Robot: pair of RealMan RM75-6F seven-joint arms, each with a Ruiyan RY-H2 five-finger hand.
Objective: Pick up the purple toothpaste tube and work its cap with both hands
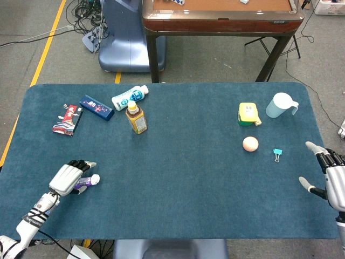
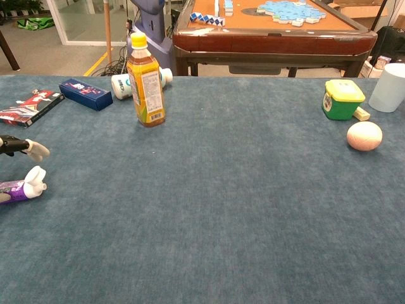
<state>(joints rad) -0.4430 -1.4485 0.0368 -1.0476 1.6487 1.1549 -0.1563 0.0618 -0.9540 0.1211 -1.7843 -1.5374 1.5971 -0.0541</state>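
Head view, looking down on a blue-covered bench (image 1: 188, 183). At about 8 o'clock, near the front left corner, the left hand (image 1: 68, 178) grips the purple toothpaste tube (image 1: 86, 182), fingers curled over its body; the white cap end pokes out toward 3 o'clock. At about 4 o'clock, at the right edge, the right hand (image 1: 330, 175) is open and holds nothing, fingers spread apart. Toward 10 o'clock lie a red packet (image 1: 67, 119), a dark blue box (image 1: 96, 107), a white bottle (image 1: 129, 97) on its side and an upright amber drink bottle (image 1: 136, 117). Toward 2 o'clock stand a yellow-lidded green tub (image 1: 248, 114) and a pale jug (image 1: 280, 105); an egg (image 1: 250, 143) and a small teal binder clip (image 1: 277, 154) lie just below them.

Chest view, level with the bench (image 2: 221, 215). At 9 o'clock, at the left edge, the toothpaste tube (image 2: 19, 189) shows its purple body and white cap, with a fingertip (image 2: 35, 149) of the left hand above it. The amber drink bottle (image 2: 145, 81) stands at 11 o'clock; the egg (image 2: 364, 135) sits at 2 o'clock.
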